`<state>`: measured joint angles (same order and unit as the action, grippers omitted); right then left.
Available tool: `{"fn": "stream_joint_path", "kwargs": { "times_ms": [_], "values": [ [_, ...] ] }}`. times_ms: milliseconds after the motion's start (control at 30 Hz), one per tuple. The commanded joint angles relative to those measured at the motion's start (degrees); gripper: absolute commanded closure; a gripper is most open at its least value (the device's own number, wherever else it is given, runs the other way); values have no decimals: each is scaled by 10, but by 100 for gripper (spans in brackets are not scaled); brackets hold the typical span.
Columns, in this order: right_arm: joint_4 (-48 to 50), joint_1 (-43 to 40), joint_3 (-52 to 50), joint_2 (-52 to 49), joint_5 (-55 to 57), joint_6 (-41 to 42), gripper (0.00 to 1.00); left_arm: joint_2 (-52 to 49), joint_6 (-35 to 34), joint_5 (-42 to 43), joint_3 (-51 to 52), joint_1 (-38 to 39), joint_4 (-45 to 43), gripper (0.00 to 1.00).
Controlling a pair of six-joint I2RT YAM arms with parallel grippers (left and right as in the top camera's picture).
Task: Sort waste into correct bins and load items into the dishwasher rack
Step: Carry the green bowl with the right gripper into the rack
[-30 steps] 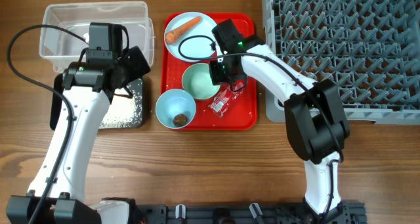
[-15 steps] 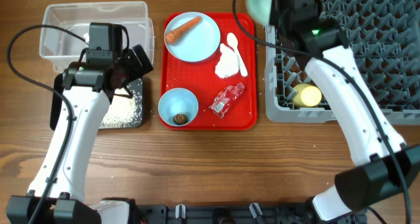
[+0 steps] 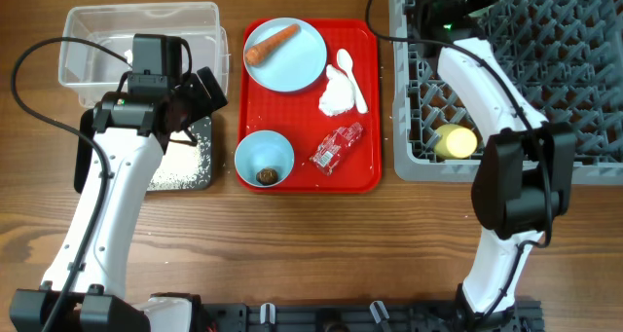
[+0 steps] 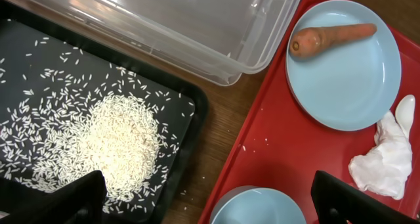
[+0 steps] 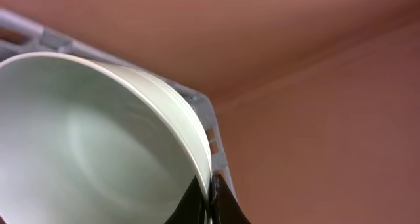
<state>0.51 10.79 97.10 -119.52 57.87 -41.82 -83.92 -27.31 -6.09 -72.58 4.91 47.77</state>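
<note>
Only the right wrist view shows the right gripper [image 5: 210, 201] clenched on the rim of a pale bowl [image 5: 98, 138], with a corner of the rack [image 5: 205, 115] just behind. Overhead, that gripper is cut off at the rack's far-left edge and the bowl is barely seen. The left wrist view shows the left gripper [image 4: 209, 201] spread wide above the rice [image 4: 118, 138] in the black tray [image 4: 180, 102]. Overhead, a cup [image 3: 456, 142] lies in the rack.

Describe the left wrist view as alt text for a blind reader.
Loose white rice lies heaped in a black tray beside a clear tub. On the red tray, a carrot rests on a blue plate near a crumpled napkin.
</note>
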Motion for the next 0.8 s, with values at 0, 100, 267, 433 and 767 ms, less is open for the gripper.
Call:
{"fn": "stream_joint_path", "kwargs": {
  "times_ms": [0, 100, 267, 433, 767],
  "values": [
    [3, 3, 0, -26, 21, -33, 96, -3, 0, 3, 2, -3, -1, 0],
    [-28, 4, 0, -40, 16, -31, 96, -3, 0, 3, 2, -3, -1, 0],
    [-27, 9, 0, -48, -13, -30, 96, -3, 0, 3, 2, -3, -1, 0],
    [-17, 9, 0, -48, -49, -30, 96, -3, 0, 3, 2, -3, -1, 0],
    [-31, 10, 0, -48, -121, -12, 96, -3, 0, 3, 2, -3, -1, 0]
  ]
}}
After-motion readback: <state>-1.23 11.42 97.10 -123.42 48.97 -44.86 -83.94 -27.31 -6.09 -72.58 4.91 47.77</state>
